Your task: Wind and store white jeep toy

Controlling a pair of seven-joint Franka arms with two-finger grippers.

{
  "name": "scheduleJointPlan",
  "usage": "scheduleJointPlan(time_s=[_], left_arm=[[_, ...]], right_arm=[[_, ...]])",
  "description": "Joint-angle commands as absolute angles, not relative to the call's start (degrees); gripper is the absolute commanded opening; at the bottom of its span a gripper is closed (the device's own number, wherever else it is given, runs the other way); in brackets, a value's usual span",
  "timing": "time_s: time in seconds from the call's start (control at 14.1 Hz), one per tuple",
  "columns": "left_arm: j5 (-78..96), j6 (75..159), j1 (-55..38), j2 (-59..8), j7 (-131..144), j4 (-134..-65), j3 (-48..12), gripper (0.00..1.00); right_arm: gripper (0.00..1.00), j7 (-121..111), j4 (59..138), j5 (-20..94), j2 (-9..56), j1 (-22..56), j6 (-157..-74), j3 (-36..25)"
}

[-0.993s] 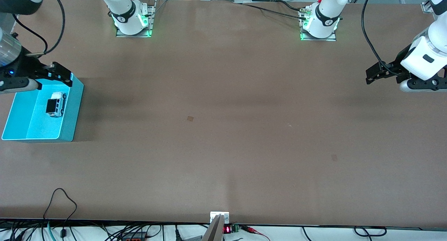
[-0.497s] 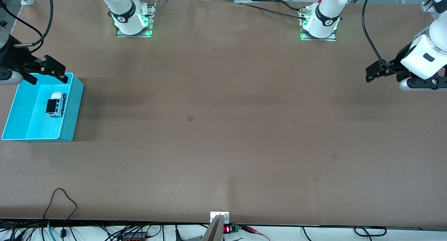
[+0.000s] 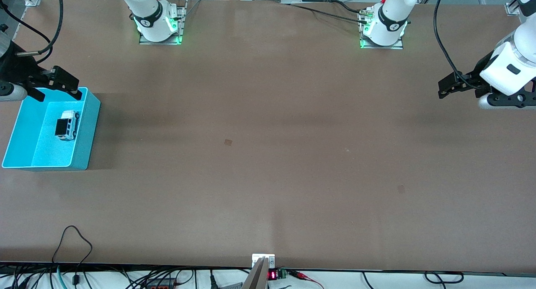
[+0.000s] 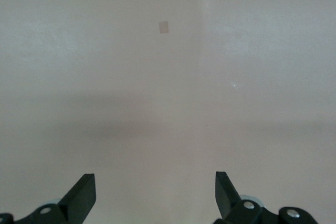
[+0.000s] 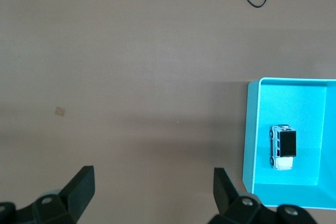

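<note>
1. The right pincer (image 3: 54, 86) is being held up with its jaws spread wide and nothing in them, over the bin's edge that lies farthest from the front camera, at the right arm's end of the counter (image 3: 268, 155).
2. The left pincer (image 3: 450, 88) is being held fully open and empty over bare counter at the left arm's end, the left arm waiting.
3. Since half a second ago nothing is being seen to shift; a second ago the right pincer was lower over the bin.
4. The white jeep toy (image 3: 66, 124) is being kept inside the turquoise bin (image 3: 86, 142), roof up, long axis running roughly 12 to 6 o'clock in the front view.
</note>
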State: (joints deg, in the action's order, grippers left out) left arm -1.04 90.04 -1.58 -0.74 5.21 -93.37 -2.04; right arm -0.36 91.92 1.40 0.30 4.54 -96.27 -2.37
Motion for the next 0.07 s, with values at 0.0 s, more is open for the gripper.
scheduleJointPlan(time_s=[0.0], left_arm=[[-0.62,88.33,-1.32,-1.76,5.1,-91.14,-2.29,1.0]], right_arm=[[1.0,0.18,90.35,2.11,0.79,3.87,-94.75,-1.85]])
